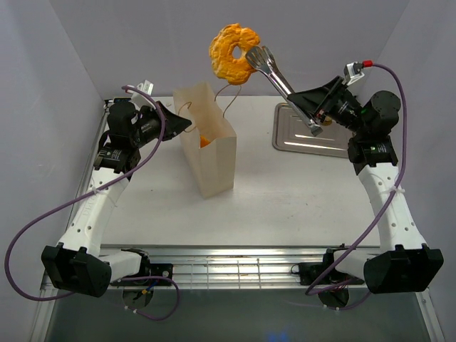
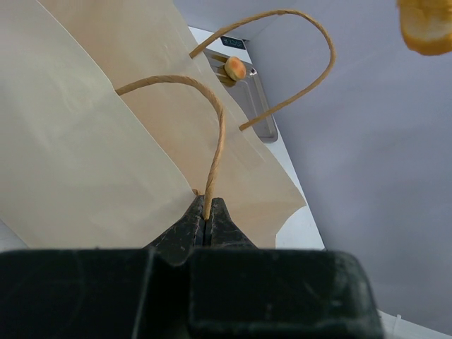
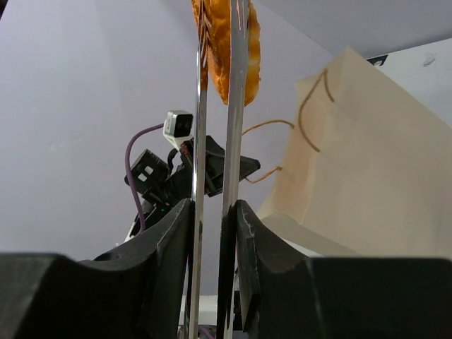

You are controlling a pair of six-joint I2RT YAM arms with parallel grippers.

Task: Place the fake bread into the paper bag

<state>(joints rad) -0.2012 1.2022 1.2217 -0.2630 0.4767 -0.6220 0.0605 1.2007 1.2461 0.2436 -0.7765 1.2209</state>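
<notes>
Top external: paper bag point(image 1: 216, 160) holds an orange pastry point(image 1: 204, 141).

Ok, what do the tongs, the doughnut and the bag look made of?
Tongs: polished steel-like metal, mirror glints. Ring doughnut: probably plastic or foam, slightly glossy orange, bumpy skin. Paper bag: matte cream paper, crisp folds; its cord handle looks like twisted brown paper.

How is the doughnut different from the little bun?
The doughnut is a ring with a hole; the bun is a plain round lump. The doughnut hangs in the air, pinched by tongs; the bun sits on the tray. Both are golden orange.
</notes>
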